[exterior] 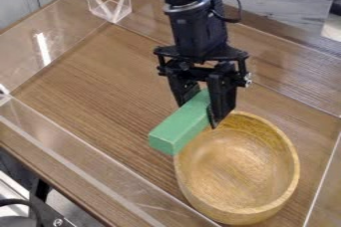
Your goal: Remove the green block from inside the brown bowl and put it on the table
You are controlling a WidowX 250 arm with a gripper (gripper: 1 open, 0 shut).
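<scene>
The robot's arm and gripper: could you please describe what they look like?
The arm is matte black, blocky and segmented, with a dark cable looping beside its upper part. The gripper is black too, its wide body dotted with small pale spots, possibly screws.
</scene>
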